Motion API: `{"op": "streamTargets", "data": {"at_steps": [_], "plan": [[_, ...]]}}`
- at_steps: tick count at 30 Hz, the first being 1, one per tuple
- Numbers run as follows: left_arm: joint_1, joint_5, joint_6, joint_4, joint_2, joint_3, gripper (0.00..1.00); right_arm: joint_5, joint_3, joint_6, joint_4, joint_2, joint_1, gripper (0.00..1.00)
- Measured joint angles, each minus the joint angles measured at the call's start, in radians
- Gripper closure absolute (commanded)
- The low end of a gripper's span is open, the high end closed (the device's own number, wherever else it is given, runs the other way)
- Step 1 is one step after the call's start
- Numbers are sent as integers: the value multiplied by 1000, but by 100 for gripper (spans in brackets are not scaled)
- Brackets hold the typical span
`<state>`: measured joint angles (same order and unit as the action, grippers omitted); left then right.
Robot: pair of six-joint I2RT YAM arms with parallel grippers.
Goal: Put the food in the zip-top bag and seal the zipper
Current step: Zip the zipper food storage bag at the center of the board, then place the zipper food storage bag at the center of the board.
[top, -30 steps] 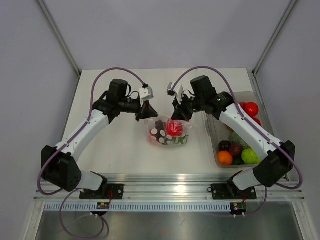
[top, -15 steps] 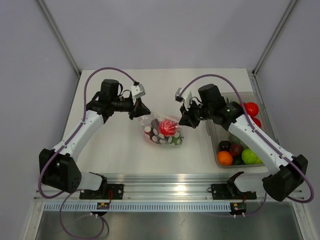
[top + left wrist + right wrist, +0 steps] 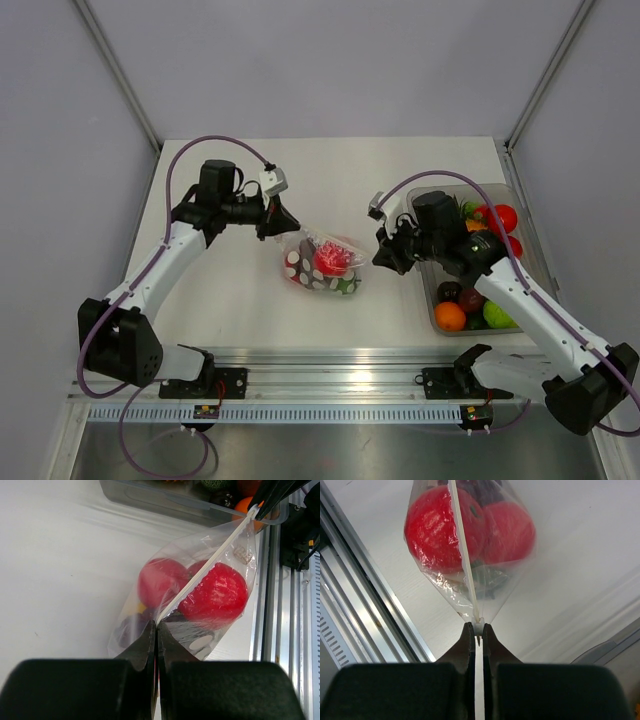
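The zip-top bag (image 3: 322,268) lies mid-table with red round food (image 3: 331,257) and dark pieces inside. My left gripper (image 3: 283,221) is shut on the bag's left end; in the left wrist view (image 3: 156,626) the jaws pinch the bag (image 3: 200,605) where the zipper (image 3: 210,565) starts. My right gripper (image 3: 386,256) is shut on the zipper's far right end. In the right wrist view (image 3: 478,630) the jaws clamp a small white tab, and the zipper (image 3: 462,545) runs straight away over the red food (image 3: 437,527). The strip is taut between both grippers.
A rigid clear tray (image 3: 428,300) stands at the right with several more toy fruits, among them an orange one (image 3: 450,316), a green one (image 3: 498,312) and a red one (image 3: 503,218). The metal rail (image 3: 330,355) runs along the table's near edge.
My right gripper has slid right and nearer along the zipper towards the tray. My left gripper has pulled the bag's other end left. The bag has shifted slightly left and stretched out.
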<state>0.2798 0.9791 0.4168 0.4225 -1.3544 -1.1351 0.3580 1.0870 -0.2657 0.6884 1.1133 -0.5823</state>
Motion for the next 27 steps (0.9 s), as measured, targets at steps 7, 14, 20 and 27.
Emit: {"op": "streamTargets", "data": {"at_steps": [7,14,20,27], "plan": [[0,11,-29,-24,0,1,100,-15,-10,26,-13,-23,0,100],[-10,-17,-113,-146,-2,11,100,-135,32,25,-80,36,1,100],[-36,-25,-179,-238,-126,-129,100,-245,190,-43,-186,239,50,100],[-66,-37,-254,-335,-190,-267,18,-220,332,-80,-314,320,71,84]]}}
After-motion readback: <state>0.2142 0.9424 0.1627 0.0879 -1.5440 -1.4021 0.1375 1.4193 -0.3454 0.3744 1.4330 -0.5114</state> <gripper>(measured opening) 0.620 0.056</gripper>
